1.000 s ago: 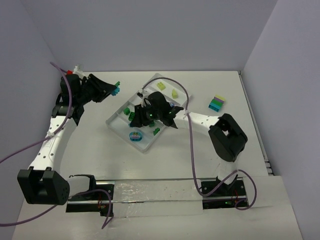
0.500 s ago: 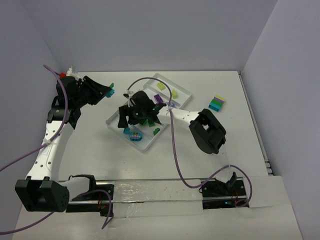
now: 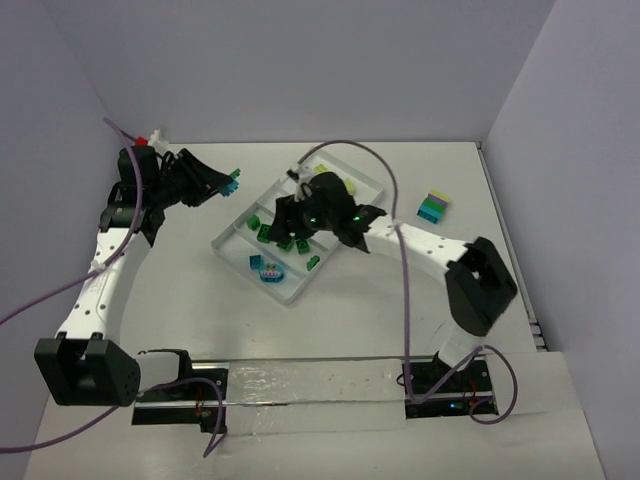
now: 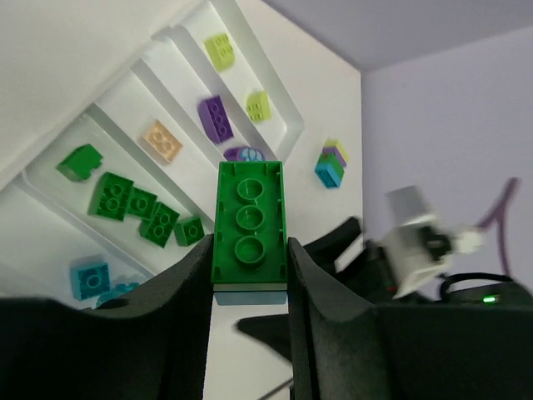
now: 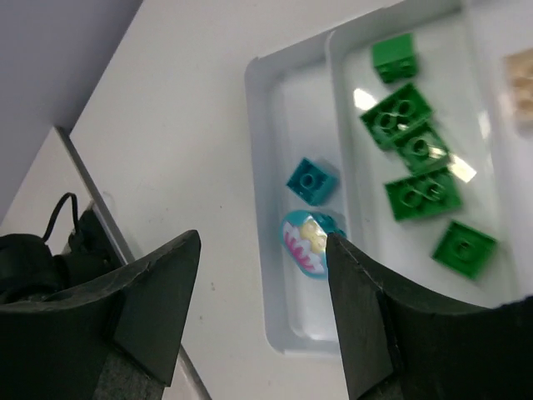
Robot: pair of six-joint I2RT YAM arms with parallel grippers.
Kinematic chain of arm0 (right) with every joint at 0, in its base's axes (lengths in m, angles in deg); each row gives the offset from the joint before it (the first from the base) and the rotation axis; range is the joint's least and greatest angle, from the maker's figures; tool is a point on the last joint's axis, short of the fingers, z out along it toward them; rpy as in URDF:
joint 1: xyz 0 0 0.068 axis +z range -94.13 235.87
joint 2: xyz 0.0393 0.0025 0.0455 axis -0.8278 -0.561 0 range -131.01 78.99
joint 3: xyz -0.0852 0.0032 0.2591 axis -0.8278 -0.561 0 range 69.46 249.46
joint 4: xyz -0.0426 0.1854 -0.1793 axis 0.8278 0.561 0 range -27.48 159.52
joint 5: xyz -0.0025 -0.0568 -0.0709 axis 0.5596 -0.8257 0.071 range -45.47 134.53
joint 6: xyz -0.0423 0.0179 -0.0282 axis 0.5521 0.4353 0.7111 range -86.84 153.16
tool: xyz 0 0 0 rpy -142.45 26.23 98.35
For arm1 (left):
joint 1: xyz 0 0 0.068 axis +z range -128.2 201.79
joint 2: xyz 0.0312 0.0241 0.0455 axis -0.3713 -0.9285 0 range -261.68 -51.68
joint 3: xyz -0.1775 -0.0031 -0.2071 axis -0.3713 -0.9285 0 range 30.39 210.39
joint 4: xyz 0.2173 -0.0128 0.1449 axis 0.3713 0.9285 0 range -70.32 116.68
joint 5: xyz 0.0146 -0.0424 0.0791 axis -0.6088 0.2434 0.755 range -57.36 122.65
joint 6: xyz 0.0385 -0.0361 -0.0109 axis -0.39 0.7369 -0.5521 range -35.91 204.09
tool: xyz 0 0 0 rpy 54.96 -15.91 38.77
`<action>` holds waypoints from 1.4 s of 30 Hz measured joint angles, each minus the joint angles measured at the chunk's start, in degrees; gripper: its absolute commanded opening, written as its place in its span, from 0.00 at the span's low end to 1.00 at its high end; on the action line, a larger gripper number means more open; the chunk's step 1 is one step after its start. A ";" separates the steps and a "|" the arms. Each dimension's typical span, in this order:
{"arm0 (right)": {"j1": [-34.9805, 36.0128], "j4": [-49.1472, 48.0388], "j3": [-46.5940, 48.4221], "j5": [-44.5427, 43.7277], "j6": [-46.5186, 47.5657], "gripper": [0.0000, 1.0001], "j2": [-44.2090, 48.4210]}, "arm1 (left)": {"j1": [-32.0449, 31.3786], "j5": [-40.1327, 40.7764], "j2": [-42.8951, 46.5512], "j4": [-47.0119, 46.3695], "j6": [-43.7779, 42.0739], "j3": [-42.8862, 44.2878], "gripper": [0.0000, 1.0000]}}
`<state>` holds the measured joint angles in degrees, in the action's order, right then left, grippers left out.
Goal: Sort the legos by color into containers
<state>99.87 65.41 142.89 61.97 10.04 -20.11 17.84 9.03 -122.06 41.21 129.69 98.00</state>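
The clear tray (image 3: 224, 239) lies at mid-table, its containers running side by side. My left gripper (image 3: 227, 181) hovers left of it, shut on a green lego (image 4: 249, 222) stacked on a teal one. In the left wrist view the compartments hold yellow-green legos (image 4: 219, 50), a purple lego (image 4: 215, 118), a peach one (image 4: 162, 139) in a separate compartment, several green legos (image 4: 125, 200) and a teal lego (image 4: 90, 277). My right gripper (image 3: 292, 222) hangs open and empty over the tray. Below it lie a teal lego (image 5: 312, 179) and a teal flower-printed piece (image 5: 310, 242).
A multi-colour stack of legos (image 3: 433, 207) stands on the table right of the tray, near the right wall. The right arm's purple cable (image 3: 345, 150) arches over the tray's far end. The back wall is close behind the left gripper.
My right gripper swung out over the near-left compartment, opened, then drew back toward the tray's middle. A teal lego now lies beside the flower piece. The left gripper keeps its hold.
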 measured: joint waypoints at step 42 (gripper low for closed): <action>-4.01 -7.84 -18.96 3.95 50.82 0.67 21.74 | -8.39 -35.27 -16.65 -1.52 -15.49 -4.68 0.00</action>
<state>95.86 57.57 123.93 65.92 60.86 1.63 9.45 -26.24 -138.71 39.69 114.20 93.32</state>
